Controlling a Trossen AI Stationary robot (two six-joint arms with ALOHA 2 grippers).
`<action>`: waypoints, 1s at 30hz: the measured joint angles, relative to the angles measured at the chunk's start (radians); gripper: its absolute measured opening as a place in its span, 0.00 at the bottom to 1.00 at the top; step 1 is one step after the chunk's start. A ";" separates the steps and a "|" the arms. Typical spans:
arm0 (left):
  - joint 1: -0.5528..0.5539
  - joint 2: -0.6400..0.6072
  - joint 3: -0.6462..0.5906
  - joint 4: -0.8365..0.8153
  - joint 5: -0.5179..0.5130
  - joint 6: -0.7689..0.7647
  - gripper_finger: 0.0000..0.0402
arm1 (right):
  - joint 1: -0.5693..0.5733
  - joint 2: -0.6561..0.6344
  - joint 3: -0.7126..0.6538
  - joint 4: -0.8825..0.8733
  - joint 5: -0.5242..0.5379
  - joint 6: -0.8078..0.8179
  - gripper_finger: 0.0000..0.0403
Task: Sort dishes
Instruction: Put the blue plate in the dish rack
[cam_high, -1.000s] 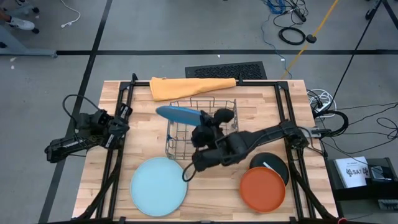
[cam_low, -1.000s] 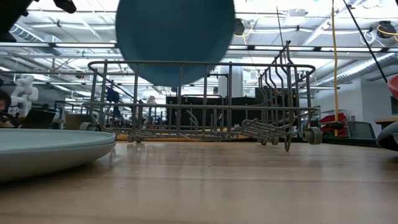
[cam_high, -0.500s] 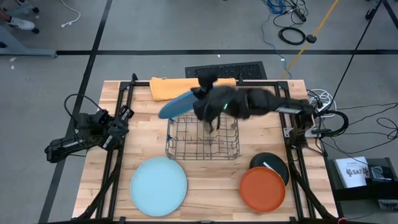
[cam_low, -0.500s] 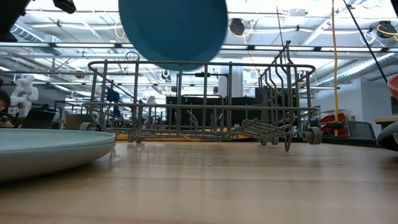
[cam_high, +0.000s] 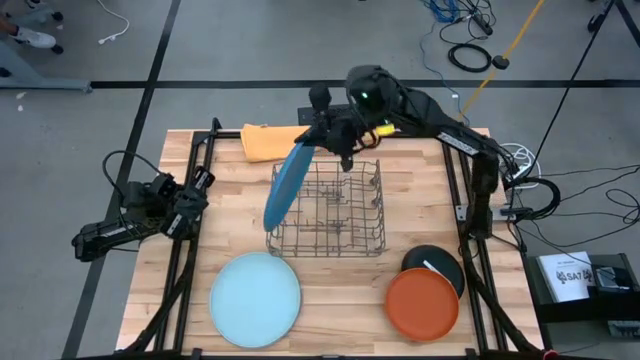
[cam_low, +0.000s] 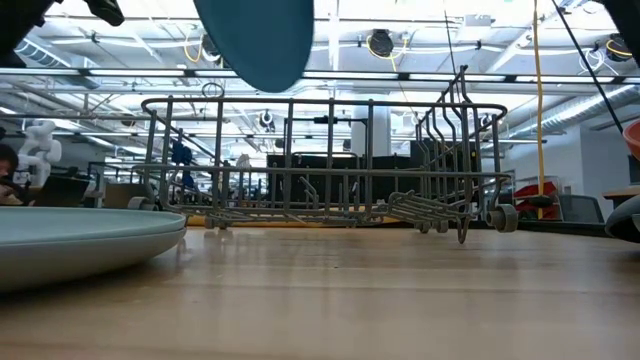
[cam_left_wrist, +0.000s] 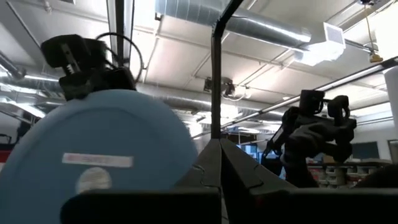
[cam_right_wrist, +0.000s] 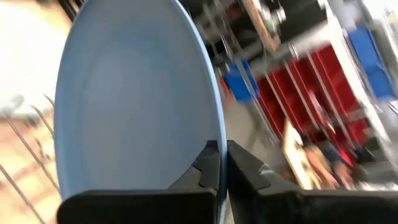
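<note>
- The wooden table (cam_high: 420, 200) carries everything, with the folded orange cloth (cam_high: 270, 140) lying at its far edge.
- The wire dish rack (cam_high: 330, 212) sits mid-table, upright.
- The light blue plate (cam_high: 255, 298) lies flat near the front, left of the rack.
- The blue plate (cam_high: 285, 187) hangs on edge, tilted, over the rack's left side, clear of the wires.
- The orange plate (cam_high: 422, 304) lies front right, overlapping the black plate (cam_high: 436, 263) behind it.
- The right gripper (cam_high: 322, 138) is above the rack's far-left corner, jaws clamped on the blue plate's rim.
- The left gripper (cam_high: 197, 185) waits over the table's left side, jaws together on nothing.
</note>
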 joint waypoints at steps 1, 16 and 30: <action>0.000 0.000 0.000 0.000 -0.001 0.000 0.00 | -0.016 0.013 0.000 0.013 -0.056 0.004 0.01; 0.000 0.000 0.000 -0.003 -0.074 0.000 0.00 | -0.142 0.233 0.000 0.239 -0.473 0.048 0.01; 0.000 0.000 0.000 -0.027 -0.075 0.001 0.00 | -0.174 0.356 0.000 0.400 -0.632 0.148 0.01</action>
